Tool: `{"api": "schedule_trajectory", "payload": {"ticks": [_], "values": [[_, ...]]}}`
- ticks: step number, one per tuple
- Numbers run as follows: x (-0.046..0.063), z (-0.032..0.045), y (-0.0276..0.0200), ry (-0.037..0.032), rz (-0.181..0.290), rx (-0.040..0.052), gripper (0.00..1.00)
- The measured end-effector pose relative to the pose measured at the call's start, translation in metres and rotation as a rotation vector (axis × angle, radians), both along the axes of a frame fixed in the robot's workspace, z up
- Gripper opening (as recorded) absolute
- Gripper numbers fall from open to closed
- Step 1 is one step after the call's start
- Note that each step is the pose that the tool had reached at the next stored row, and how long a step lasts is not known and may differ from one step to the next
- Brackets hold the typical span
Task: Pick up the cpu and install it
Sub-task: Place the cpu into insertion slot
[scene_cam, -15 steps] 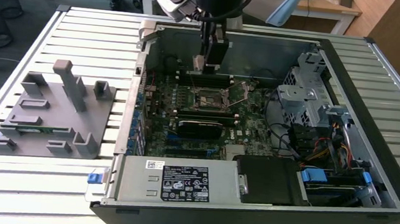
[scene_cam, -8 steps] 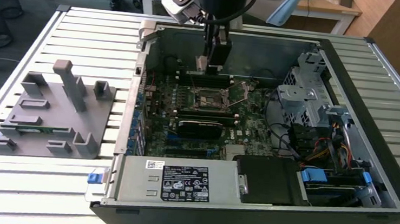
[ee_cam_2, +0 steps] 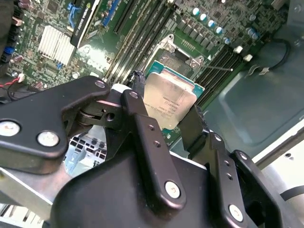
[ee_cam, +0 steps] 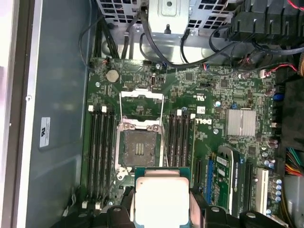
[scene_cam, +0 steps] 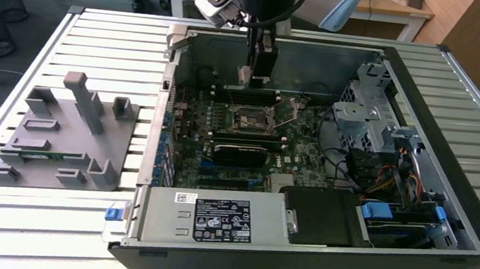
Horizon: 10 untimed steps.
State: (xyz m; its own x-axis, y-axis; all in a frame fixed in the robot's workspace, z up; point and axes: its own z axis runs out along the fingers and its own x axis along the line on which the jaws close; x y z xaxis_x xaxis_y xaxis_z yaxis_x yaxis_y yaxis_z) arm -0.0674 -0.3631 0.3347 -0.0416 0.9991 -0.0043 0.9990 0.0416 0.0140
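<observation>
My gripper (scene_cam: 255, 77) hangs over the open computer case, above the motherboard's cpu socket (scene_cam: 254, 117). It is shut on the cpu (ee_cam_2: 168, 102), a flat square chip with a silver-grey top, held by two opposite edges between the black fingers (ee_cam_2: 137, 111). In the first wrist view the cpu (ee_cam: 161, 197) sits just short of the empty socket (ee_cam: 138, 149), whose metal load frame (ee_cam: 141, 107) is swung open. The chip is still in the air, clear of the board.
The case walls (scene_cam: 177, 57) ring the motherboard. A drive cage (scene_cam: 363, 119) and cables stand on the exterior view's right, and a power supply (scene_cam: 207, 216) at the front. A grey fixture stand (scene_cam: 57, 138) sits outside on the exterior view's left. Memory slots (ee_cam: 102, 152) flank the socket.
</observation>
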Motion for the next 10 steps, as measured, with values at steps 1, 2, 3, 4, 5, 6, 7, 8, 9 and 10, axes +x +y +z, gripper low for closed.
{"api": "schedule_trajectory", "payload": {"ticks": [1, 2, 3, 4, 5, 6, 7, 8, 9, 10], "values": [[0.0, -0.0015, 0.0005, 0.0, -0.002, -0.0001, 0.54], [0.0, -0.0031, 0.0011, -0.0001, -0.004, -0.0001, 0.54], [0.0, -0.0049, 0.0018, -0.0001, -0.006, -0.0001, 0.54], [0.0, -0.0064, 0.0024, -0.0001, -0.006, -0.0001, 0.54], [0.0002, -0.0077, 0.0028, -0.0001, -0.006, -0.0001, 0.54], [0.0004, -0.0085, 0.0031, 0.0, -0.006, -0.0003, 0.54], [0.0005, -0.0092, 0.0033, 0.0, -0.006, -0.0002, 0.54], [0.0006, -0.0098, 0.0034, 0.0, -0.006, -0.0002, 0.54], [0.0006, -0.0102, 0.0033, 0.0, -0.006, -0.0001, 0.54], [0.0006, -0.0107, 0.0033, 0.0, -0.006, 0.0, 0.54]]}}
